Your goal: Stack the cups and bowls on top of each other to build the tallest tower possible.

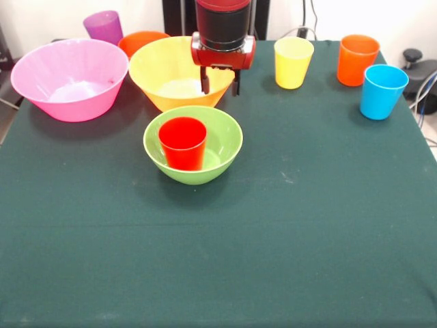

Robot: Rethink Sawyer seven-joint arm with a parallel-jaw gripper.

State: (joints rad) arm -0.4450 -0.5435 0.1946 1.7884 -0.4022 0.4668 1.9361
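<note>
While the arm's upper part is cut off at the top edge, its gripper (220, 87) hangs with fingers apart, one inside and one outside the yellow-orange bowl's (171, 82) rim at 3 o'clock. An orange bowl (140, 42) is mostly hidden behind it, beside the purple cup (104, 27) and pink bowl (68, 78). At the gripper's 6 o'clock, the red cup (182, 142) stands in the green bowl (222, 140). Yellow (293, 62), orange (357, 60) and blue (382, 91) cups stand toward 3 o'clock on the green cloth (273, 239).
</note>
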